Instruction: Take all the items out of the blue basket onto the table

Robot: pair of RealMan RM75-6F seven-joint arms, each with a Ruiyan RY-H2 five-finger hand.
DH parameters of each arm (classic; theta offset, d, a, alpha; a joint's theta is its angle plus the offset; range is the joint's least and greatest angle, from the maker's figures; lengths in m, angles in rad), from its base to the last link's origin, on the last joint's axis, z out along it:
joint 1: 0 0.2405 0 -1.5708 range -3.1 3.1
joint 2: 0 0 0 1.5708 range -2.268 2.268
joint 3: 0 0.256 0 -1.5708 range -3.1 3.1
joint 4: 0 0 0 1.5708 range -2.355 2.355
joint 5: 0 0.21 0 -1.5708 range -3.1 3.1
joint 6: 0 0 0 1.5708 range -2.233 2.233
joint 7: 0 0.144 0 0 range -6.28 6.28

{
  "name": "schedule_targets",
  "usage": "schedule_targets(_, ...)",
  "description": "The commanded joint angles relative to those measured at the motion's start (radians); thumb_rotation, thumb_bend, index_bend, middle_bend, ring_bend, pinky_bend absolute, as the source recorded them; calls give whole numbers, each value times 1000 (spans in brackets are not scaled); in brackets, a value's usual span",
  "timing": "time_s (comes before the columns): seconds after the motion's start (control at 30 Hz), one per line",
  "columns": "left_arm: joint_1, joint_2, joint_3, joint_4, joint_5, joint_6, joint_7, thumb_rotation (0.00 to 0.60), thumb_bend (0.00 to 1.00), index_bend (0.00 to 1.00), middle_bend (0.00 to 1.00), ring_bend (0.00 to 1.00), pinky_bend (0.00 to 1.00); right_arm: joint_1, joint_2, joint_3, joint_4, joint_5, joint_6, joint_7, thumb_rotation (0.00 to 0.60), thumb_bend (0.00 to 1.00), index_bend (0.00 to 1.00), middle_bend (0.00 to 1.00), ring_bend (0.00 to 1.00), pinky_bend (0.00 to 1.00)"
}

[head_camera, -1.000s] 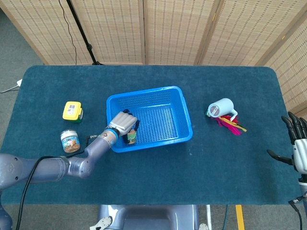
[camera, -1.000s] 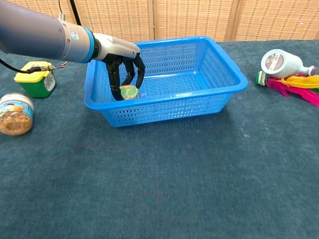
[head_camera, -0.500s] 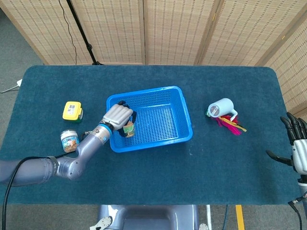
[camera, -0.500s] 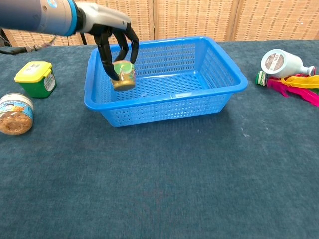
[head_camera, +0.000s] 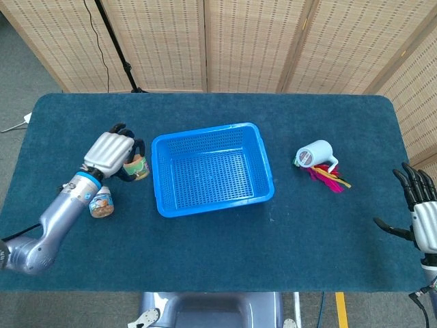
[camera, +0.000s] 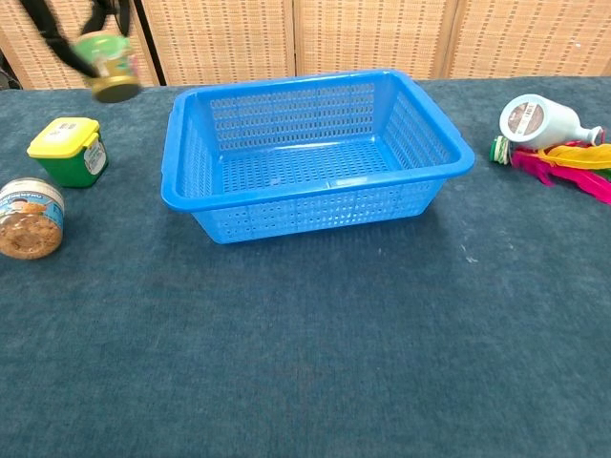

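Note:
The blue basket (head_camera: 212, 171) sits mid-table with nothing visible inside; the chest view shows its mesh walls (camera: 315, 205) and bare floor. My left hand (head_camera: 110, 154) grips a small green-lidded jar (head_camera: 137, 166) in the air, left of the basket's rim. In the chest view the same jar (camera: 110, 67) hangs at the top left under dark fingers (camera: 43, 21) that are cut off by the frame. At the table's right edge my right hand (head_camera: 420, 212) is open, fingers spread, holding nothing.
A yellow-lidded green box (head_camera: 103, 158) (camera: 67, 150) stands and a blue-labelled jar (head_camera: 102, 203) (camera: 31, 218) lies on its side on the table left of the basket. A white bottle (head_camera: 315, 153) (camera: 537, 120) lies on pink and yellow feathers (head_camera: 331, 178) to the right.
My left hand has lifted the green-lidded jar out of the basket and carried it left, past the basket's rim. The right hand has barely shifted.

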Motion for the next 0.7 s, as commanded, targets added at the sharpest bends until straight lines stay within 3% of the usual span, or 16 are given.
schedule_targets(0.03, 106, 22, 55, 31, 106, 27, -65, 600, 497, 719, 659, 218, 85, -2, 5, -4, -11, -11, 7, -3, 600, 0, 0, 0, 0, 0)
schedule_targets(0.2, 199, -61, 91, 157, 187, 14, -131, 600, 496, 714, 659, 218, 85, -3, 10, -12, -31, -32, 18, -8, 600, 0, 0, 0, 0, 0)
schedule_targets(0.33, 247, -176, 80, 285, 246, -3, -213, 600, 494, 684, 640, 215, 84, -1, 13, -19, -41, -44, 17, -13, 600, 0, 0, 0, 0, 0)
schedule_targets(0.4, 259, -205, 74, 320, 271, -2, -236, 600, 489, 650, 573, 191, 85, -1, 13, -19, -43, -44, 16, -14, 600, 0, 0, 0, 0, 0)
schedule_targets(0.43, 265, -223, 69, 342, 287, -3, -249, 600, 480, 616, 491, 157, 84, -1, 13, -20, -43, -45, 16, -15, 600, 0, 0, 0, 0, 0)
schedule_targets(0.5, 272, -241, 63, 364, 302, -9, -266, 600, 445, 503, 292, 68, 54, -1, 13, -20, -44, -44, 15, -15, 600, 0, 0, 0, 0, 0)
schedule_targets(0.53, 274, -251, 59, 373, 309, -20, -278, 600, 415, 397, 165, 26, 29, -2, 14, -20, -44, -44, 16, -13, 600, 0, 0, 0, 0, 0)
schedule_targets(0.6, 276, -256, 51, 378, 326, -44, -304, 600, 352, 182, 31, 0, 0, -3, 15, -19, -44, -42, 17, -10, 600, 0, 0, 0, 0, 0)
schedule_targets(0.63, 277, -253, 45, 373, 335, -52, -321, 600, 311, 80, 2, 0, 0, -4, 15, -18, -44, -41, 18, -9, 600, 0, 0, 0, 0, 0)
schedule_targets(0.7, 288, -239, 29, 356, 366, -42, -362, 600, 254, 3, 0, 0, 0, -5, 17, -18, -45, -41, 20, -5, 600, 0, 0, 0, 0, 0)
